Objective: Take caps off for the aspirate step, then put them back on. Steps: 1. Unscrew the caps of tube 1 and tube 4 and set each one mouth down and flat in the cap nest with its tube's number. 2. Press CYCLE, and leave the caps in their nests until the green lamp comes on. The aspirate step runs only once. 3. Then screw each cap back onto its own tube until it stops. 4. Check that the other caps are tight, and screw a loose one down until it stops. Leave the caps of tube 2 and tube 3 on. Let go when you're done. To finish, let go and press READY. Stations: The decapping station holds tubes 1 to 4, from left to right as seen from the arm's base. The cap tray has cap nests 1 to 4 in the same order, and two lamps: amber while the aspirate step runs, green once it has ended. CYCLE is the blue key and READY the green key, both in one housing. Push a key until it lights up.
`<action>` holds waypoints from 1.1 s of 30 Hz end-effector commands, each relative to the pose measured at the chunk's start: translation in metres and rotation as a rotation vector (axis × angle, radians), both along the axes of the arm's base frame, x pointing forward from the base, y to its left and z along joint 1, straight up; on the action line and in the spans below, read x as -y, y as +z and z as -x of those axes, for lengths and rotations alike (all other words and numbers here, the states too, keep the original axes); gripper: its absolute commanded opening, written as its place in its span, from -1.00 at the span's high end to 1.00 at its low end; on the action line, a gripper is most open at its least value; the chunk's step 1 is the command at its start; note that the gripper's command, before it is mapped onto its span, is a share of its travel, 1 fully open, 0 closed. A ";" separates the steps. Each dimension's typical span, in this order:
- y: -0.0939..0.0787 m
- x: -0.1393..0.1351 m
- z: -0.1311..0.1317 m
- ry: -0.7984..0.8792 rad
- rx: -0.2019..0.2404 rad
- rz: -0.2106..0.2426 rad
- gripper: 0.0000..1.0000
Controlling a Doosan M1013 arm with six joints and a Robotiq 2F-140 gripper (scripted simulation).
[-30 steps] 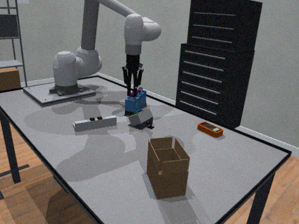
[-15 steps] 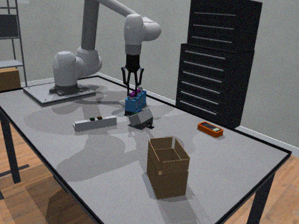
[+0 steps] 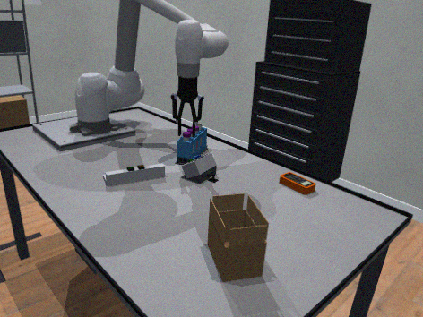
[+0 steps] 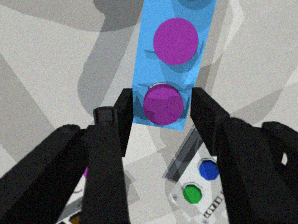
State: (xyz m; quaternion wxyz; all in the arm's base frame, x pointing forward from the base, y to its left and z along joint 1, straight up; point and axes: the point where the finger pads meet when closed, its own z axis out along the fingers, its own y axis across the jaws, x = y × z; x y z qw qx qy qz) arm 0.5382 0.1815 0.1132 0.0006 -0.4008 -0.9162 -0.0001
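Wrist view: fingers spread, flanking purple cap [image 4: 163, 104] at end of blue decapping station [image 4: 172, 60], not pinching it (gaps both sides). Second purple cap [image 4: 175, 41] at 12 o'clock. Blue key [image 4: 208, 170] and green key [image 4: 191, 193] at 5 o'clock. Exterior: gripper [image 3: 187, 117] above station, cap tray [image 3: 133, 174] at 8 o'clock.

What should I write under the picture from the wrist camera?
Open black gripper hovers over a purple cap on the blue tube holder, blue key and green key below.
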 end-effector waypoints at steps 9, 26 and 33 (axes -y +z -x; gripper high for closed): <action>0.006 0.000 -0.001 -0.185 0.002 0.002 0.18; 0.008 0.000 -0.001 -0.185 0.002 0.002 0.41; 0.011 0.000 -0.001 -0.185 0.002 0.002 0.41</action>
